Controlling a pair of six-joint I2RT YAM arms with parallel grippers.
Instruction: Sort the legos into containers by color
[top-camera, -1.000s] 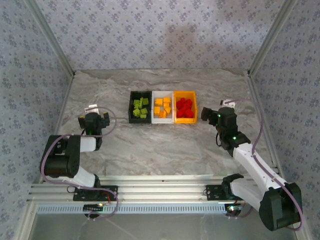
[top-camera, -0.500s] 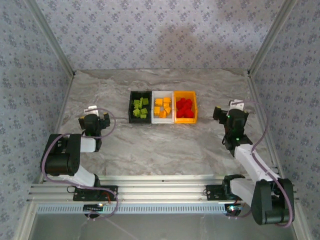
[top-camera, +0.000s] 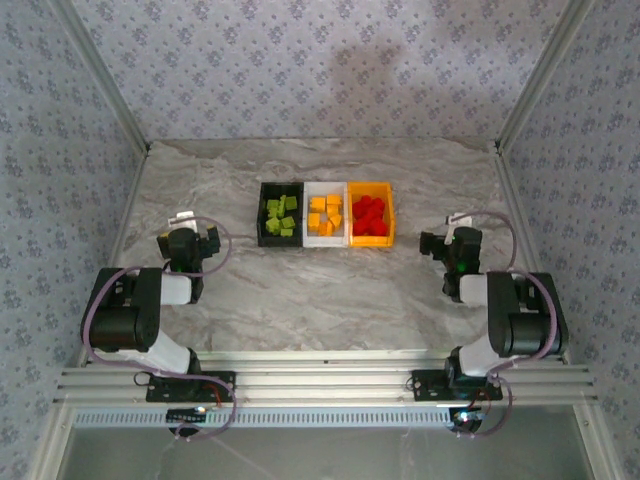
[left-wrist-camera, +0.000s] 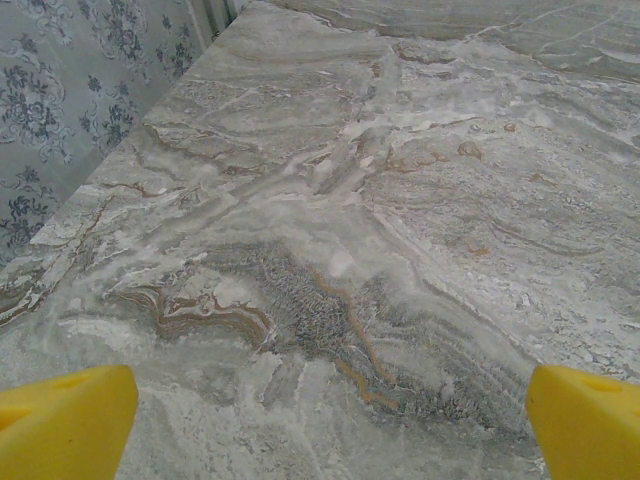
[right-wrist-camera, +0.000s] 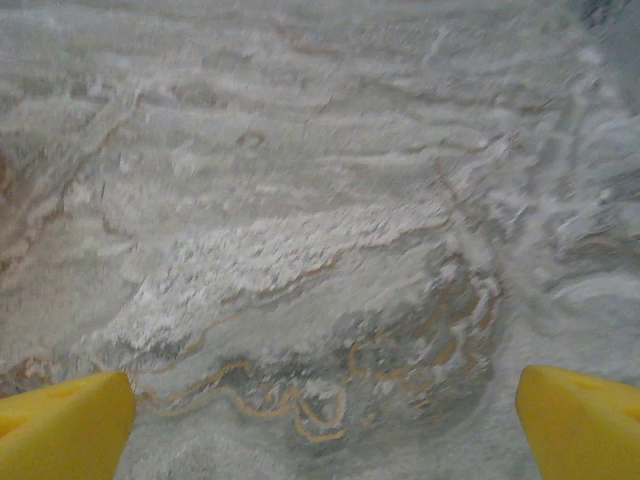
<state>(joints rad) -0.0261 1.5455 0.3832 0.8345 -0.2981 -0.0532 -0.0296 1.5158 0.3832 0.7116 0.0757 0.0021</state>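
Note:
Three containers stand side by side at the table's middle back: a black bin (top-camera: 263, 214) with several light green legos (top-camera: 281, 215), a white bin (top-camera: 309, 215) with several orange-yellow legos (top-camera: 325, 214), and an orange-yellow bin (top-camera: 386, 218) with several red legos (top-camera: 369, 215). My left gripper (top-camera: 186, 236) rests low at the left, folded back near its base. To the right of the bins sits my right gripper (top-camera: 447, 240), folded back too. Each wrist view has yellow fingertips (left-wrist-camera: 62, 420) (right-wrist-camera: 60, 425) far apart over bare marble, so both grippers are open and hold nothing.
The marble table (top-camera: 320, 290) is bounded by patterned walls with metal corner posts (top-camera: 100, 75) at left and right. An aluminium rail (top-camera: 320, 385) carrying the arm bases runs along the near edge. Cables loop beside each arm.
The right arm has drawn back toward its base and folded up, its gripper moving right and slightly nearer. The left arm has stayed still. Both grippers stay open.

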